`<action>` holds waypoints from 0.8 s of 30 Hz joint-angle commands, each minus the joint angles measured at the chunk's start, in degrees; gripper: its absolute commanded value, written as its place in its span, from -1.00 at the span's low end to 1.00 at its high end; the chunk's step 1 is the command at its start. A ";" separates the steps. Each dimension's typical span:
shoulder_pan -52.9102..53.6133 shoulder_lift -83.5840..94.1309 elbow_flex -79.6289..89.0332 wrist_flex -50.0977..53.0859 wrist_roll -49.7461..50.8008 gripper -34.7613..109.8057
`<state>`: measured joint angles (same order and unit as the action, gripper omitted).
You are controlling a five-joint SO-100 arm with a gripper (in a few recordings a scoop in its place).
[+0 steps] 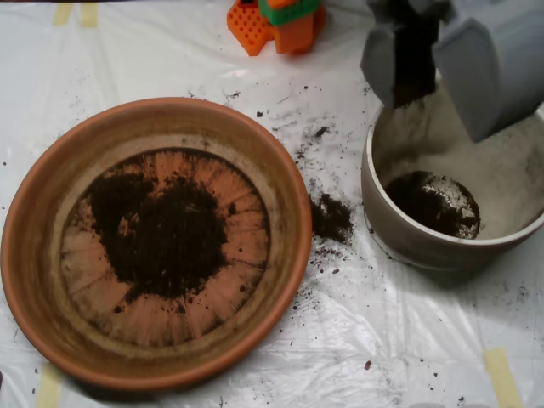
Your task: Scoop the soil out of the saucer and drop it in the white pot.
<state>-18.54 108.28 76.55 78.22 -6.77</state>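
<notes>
Overhead view: terracotta saucer (51,280) fills the left and centre of the frame, largest thing here, ridged floor showing. A dark patch of soil (174,238) lies on its floor, roughly centred, thin at the edges with bare orange around it. White pot (408,234) sits at right, apart from the saucer, its far side cut by the frame edge; some soil lies in its bottom, dusty smudges on the inner wall. Grey scoop (438,55) hangs at upper right above the pot's rim, its two shell halves spread apart with a gap between them, dark material visible in the gap. Spilled soil makes a small heap on the white plastic sheet (340,357) between saucer and pot, with scattered crumbs above it. Orange and green plastic part (276,21) at top centre. Tape strips (501,378) at lower right and upper left.
</notes>
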 commanded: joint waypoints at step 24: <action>38.32 17.23 44.03 -26.89 4.48 -0.03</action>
<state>16.00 124.37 119.00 53.70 -1.23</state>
